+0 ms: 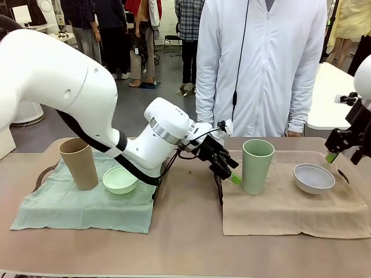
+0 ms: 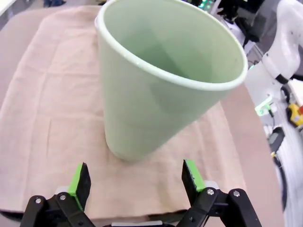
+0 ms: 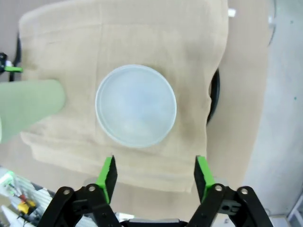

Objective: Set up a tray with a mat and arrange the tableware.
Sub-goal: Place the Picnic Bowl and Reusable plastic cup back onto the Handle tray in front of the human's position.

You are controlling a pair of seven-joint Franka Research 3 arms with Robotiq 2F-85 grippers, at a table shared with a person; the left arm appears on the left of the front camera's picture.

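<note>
A pale green cup [image 1: 257,166] stands upright on a tan mat [image 1: 278,211] at the right, with a white bowl [image 1: 313,178] beside it. My left gripper [image 1: 232,172] reaches across the middle and stands open just left of the cup. In the left wrist view the cup [image 2: 161,90] rises just beyond the open gripper [image 2: 137,177], untouched. My right gripper [image 1: 343,155] hovers open above and right of the white bowl [image 3: 136,105], its fingers [image 3: 107,177] empty. At the left, a tan cup [image 1: 79,163] and a mint green bowl [image 1: 120,179] rest on a green mat [image 1: 75,211].
A person in a white coat [image 1: 261,63] stands at the far side of the table. Dark tray rims show under the mats [image 1: 218,188] [image 3: 214,99]. Bare tabletop [image 1: 185,249] runs along the front and between the two mats.
</note>
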